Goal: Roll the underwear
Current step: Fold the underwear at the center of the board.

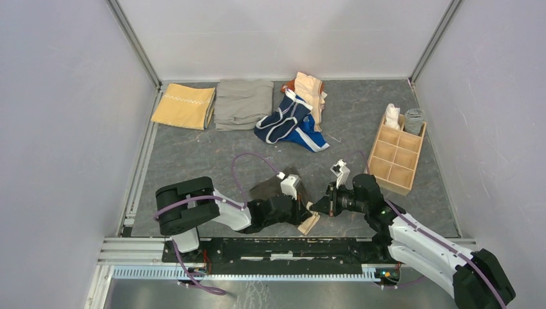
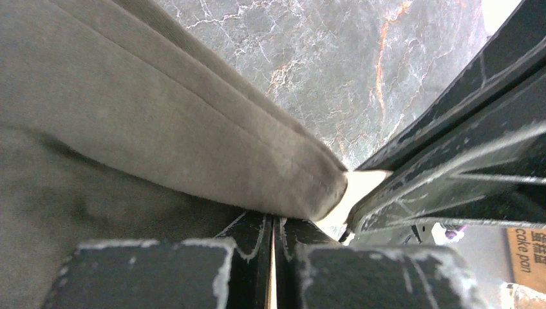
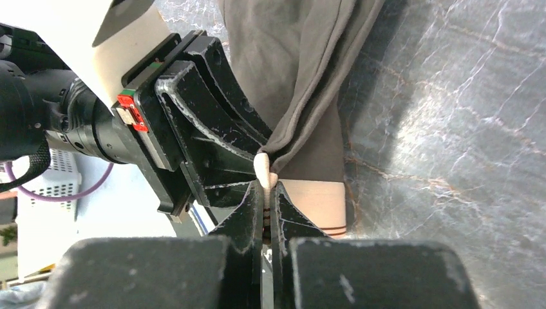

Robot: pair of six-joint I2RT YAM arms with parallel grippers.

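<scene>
Briefs of soft dark grey-brown fabric with a tan waistband (image 3: 302,77) lie near the grey marbled table's (image 1: 193,167) front edge, where we see the left gripper (image 2: 273,232) and right gripper (image 3: 267,196) pinching them.

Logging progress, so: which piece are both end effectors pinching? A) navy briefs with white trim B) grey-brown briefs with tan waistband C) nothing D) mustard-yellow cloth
B: the left end effector and right end effector are each shut on the grey-brown briefs; the navy briefs lie in the pile at the back, untouched.
</scene>
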